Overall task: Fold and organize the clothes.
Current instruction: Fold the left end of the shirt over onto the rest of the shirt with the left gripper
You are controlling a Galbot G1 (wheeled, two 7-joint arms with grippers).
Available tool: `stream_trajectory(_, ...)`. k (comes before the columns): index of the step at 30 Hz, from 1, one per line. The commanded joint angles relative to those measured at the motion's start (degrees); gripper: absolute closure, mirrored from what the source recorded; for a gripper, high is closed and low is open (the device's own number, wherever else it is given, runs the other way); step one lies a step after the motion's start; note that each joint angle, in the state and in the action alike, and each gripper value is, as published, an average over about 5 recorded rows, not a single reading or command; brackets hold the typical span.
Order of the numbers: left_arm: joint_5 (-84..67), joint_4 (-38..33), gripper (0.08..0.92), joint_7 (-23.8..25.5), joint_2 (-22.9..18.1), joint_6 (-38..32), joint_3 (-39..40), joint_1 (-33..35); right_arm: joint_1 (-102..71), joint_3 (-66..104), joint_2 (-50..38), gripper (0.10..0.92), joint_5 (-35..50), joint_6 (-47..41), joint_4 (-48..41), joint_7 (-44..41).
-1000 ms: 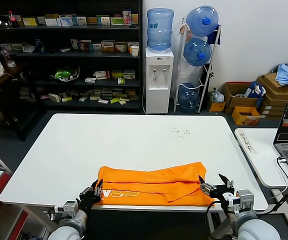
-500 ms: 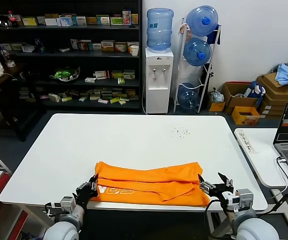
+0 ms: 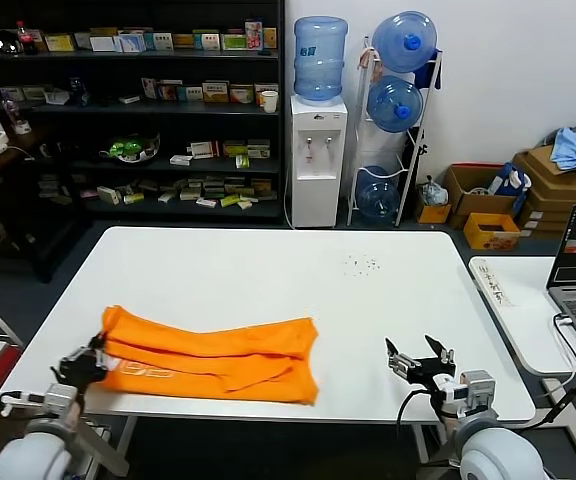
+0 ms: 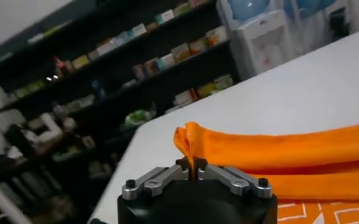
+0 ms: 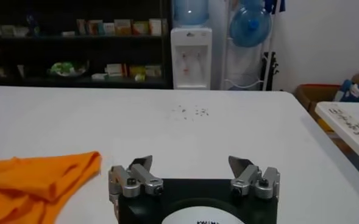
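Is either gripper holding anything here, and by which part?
Left gripper pinches the orange T-shirt at its left end fold. Right gripper is open, holding nothing.

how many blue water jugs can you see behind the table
4: one jug on the dispenser, three in the rack beside it, top, middle and bottom. Others may be hidden.

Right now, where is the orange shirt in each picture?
Head view: shirt lies near the table's front left corner, left hand pinching its left end.
Left wrist view: fills the lower right.
Right wrist view: lower left corner, apart from the open right hand.
Shared landmark: water dispenser.
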Motion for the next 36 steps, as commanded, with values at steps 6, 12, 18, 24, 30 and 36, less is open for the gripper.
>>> stream_trajectory(6, 3.71, -4.89, 0.868, 0.96, 2.16, -1.51, -10.18, 7.05, 1.69, -2.02, 0.49, 0.203, -1.33, 0.88, -0.12, -0.14)
stream_trajectory(12, -25.10, -18.32, 0.868, -1.83, -1.40, 7.04, 3.07, 8.63, 1.38, -1.88, 1.16, 0.203, -1.59, 0.64, -1.24, 0.26)
stream_trajectory(18, -37.40, -19.53, 0.868, -5.94, -7.26, 11.01, 11.79, 0.69, 0.90, -0.72, 2.58, 0.203, -2.56, 1.05, -4.78, 0.49)
stream_trajectory(24, -40.00, -17.83, 0.868, -8.76, -10.99, 12.34, 16.09, -4.83, 0.31, 0.41, 3.74, 0.203, -3.07, 1.25, -6.94, 0.55)
stream_trajectory(30, -39.66, -15.57, 0.868, -10.65, -14.50, 12.88, 18.07, -9.03, 0.92, -0.09, 4.61, 0.203, -3.25, 1.14, -8.24, 0.73)
stream_trajectory(36, -39.42, -16.97, 0.868, -12.77, -14.68, 14.20, 20.40, -9.02, 1.66, -0.70, 4.98, 0.203, -3.15, 1.04, -8.63, 0.85)
